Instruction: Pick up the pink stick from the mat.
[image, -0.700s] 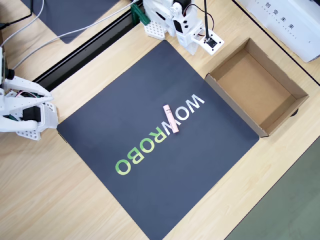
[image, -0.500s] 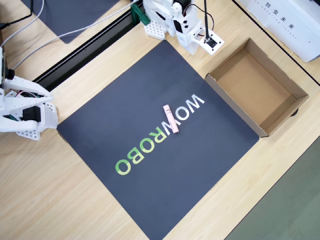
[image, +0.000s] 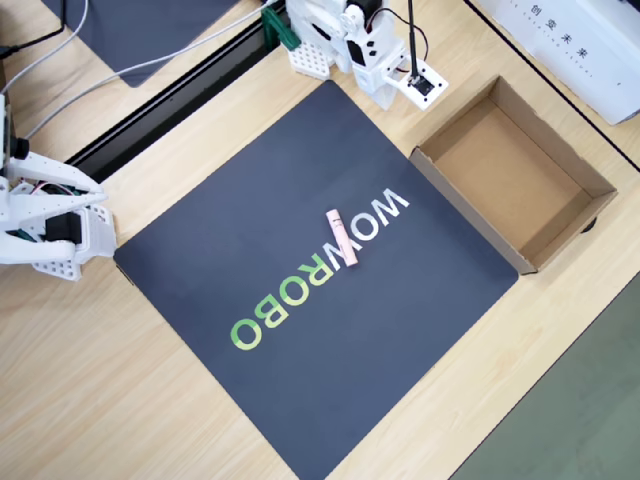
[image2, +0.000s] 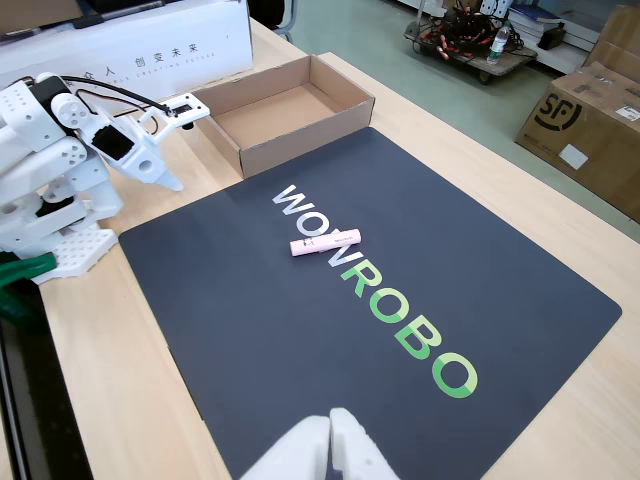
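Since nothing's been grabbed yet, still the approach step. Near to far in the fixed view: mat (image2: 520, 300) filling the lower frame, pink stick (image2: 325, 243) flat at frame centre across the white W, gripper (image2: 168, 172) parked upper left, well apart. Fingers: together. Needs a reach over, then a descent. Pale pink, slim, darker band near one end.

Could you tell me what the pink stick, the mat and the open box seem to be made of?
Pink stick: probably smooth plastic, with an even, faintly glossy surface.
Mat: likely matte rubber or fabric-topped, lying flat without glare.
Box: brown corrugated cardboard with raw-cut edges.
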